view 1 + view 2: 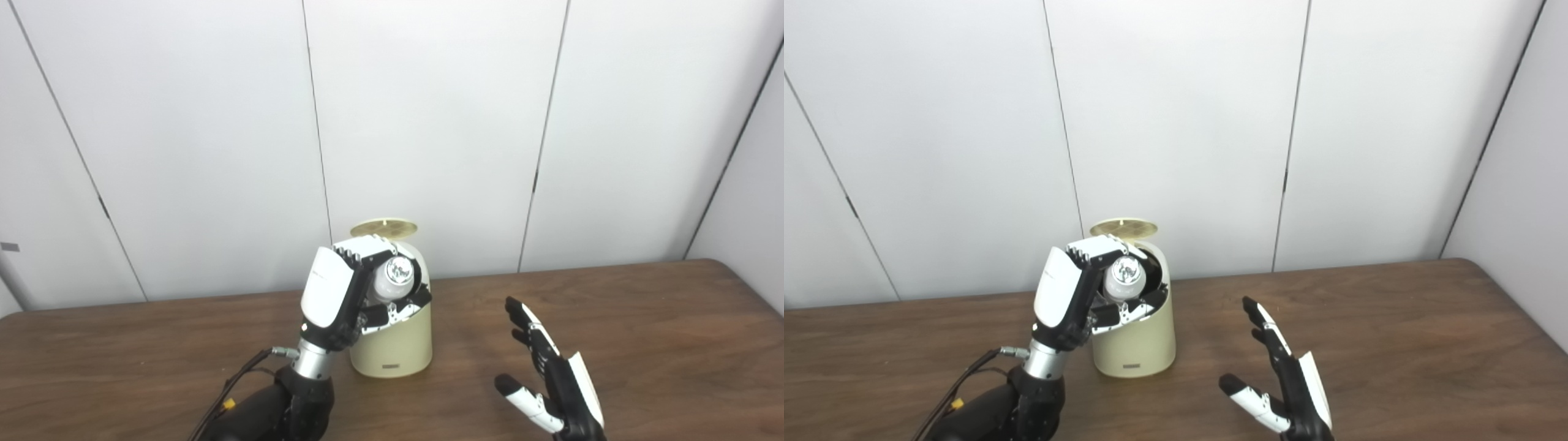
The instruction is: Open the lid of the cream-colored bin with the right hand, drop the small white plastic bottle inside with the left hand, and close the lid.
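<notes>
Frame centre: left robot hand [343,294] clamped on the white bottle [392,278] at the bin's [395,349] open mouth, lid [384,228] raised. Lower right: right robot hand [548,373] empty, fingers apart, above the tabletop [643,343].

Cream bin [392,346], white bottle [392,278], dark brown wood-grain table [643,343], black-and-white hands.

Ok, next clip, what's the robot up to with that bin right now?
The left hand holds a small white plastic bottle right at the mouth of the cream-colored cylindrical bin, whose round lid stands open at the back. The bottle has not been released. The right hand hangs open above the brown wooden table, to the bin's right, touching nothing.
</notes>
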Tool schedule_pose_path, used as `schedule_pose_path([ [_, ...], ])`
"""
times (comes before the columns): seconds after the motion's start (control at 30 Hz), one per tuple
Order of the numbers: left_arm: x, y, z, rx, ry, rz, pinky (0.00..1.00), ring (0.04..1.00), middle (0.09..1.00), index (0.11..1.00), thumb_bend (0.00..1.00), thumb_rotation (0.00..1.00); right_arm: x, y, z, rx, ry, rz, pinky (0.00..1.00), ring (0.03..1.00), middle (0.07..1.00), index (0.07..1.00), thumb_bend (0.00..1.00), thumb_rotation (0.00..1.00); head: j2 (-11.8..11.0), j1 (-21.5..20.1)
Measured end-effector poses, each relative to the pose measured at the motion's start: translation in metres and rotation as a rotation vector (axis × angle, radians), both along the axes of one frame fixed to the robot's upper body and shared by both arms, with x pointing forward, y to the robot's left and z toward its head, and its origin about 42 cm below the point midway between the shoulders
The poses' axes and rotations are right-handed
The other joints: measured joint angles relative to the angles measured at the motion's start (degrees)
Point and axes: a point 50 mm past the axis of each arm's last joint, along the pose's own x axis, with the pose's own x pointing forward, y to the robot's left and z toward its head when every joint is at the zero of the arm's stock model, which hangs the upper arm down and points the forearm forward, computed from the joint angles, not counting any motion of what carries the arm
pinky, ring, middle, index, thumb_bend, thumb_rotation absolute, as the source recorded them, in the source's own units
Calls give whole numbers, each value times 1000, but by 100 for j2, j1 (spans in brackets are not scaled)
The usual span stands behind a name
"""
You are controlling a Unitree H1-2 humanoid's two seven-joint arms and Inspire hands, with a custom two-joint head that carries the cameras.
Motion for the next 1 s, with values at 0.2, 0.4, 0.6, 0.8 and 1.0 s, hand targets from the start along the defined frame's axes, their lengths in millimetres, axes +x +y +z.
schedule_pose_path([
  [0.2, 2, 2, -8, 37, 102, -8, 637, 741, 762, 753, 958, 177, 0, -2, 0, -3, 11, -3, 894, 932, 926, 916, 938, 808, -35, 53],
  [0.4, 4, 8, -14, 69, 173, -10, 754, 831, 853, 856, 1000, 310, 1, -1, 0, -2, 12, 0, 875, 927, 925, 917, 939, 810, -53, 71],
  [0.6, 8, 13, -9, 67, 177, 2, 756, 834, 855, 858, 1000, 314, 1, -1, 0, -4, 13, 0, 885, 933, 929, 918, 938, 808, -53, 88],
  [0.8, 8, 13, -8, 70, 173, 4, 740, 820, 837, 841, 1000, 300, 1, -1, -1, -3, 14, 0, 897, 932, 926, 918, 949, 813, -53, 97],
  [1.0, 3, 13, -4, 22, 155, -2, 665, 775, 798, 806, 990, 370, 4, -1, -4, -2, 23, 1, 897, 932, 924, 918, 961, 817, -53, 176],
])
